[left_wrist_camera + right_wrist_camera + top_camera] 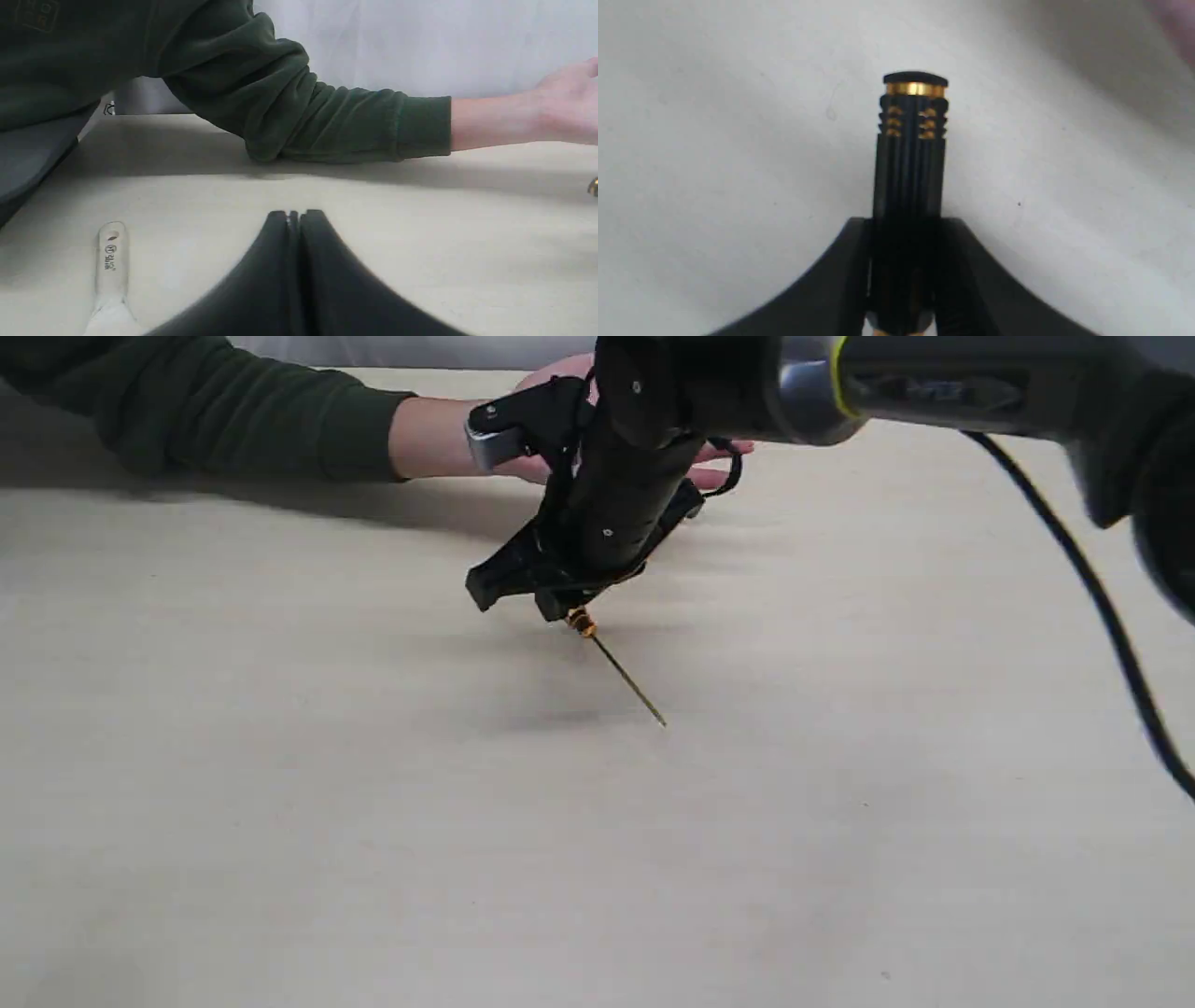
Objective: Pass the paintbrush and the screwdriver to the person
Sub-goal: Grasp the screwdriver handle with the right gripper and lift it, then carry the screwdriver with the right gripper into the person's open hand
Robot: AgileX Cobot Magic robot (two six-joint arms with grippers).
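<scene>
Surface: pale beige table. Right gripper: clamped on the black handle of the screwdriver, shaft slanting down toward the table. Left gripper: jaws pressed together, empty. Paintbrush: flat on the table near the left gripper. Person: forearm on the table, hand behind the right gripper.

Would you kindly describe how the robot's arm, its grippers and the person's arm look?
The right arm is black and grey with a yellow-green ring and a trailing black cable. The left gripper and right gripper have matte black, curved, tapering fingers. The person's hand is bare, with a dark green cuffed sleeve.
</scene>
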